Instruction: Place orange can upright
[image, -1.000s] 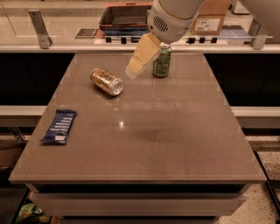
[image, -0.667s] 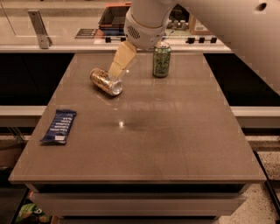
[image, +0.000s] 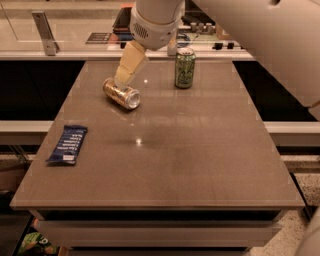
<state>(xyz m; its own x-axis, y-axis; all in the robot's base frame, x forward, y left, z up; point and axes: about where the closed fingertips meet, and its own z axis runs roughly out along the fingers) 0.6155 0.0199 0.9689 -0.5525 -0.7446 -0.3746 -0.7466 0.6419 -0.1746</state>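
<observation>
The orange can (image: 121, 93) lies on its side on the brown table (image: 200, 150), toward the back left, its silver end facing front right. My gripper (image: 123, 78) hangs from the white arm above the can's far end, fingertips still well above the can.
A green can (image: 184, 68) stands upright at the back centre, right of the orange can. A blue snack bar (image: 68, 144) lies near the left edge. A counter with dark trays runs behind the table. My white arm crosses the upper right.
The gripper has moved left and down, from beside the green can to right over the orange can. The cans and the snack bar have not moved.
</observation>
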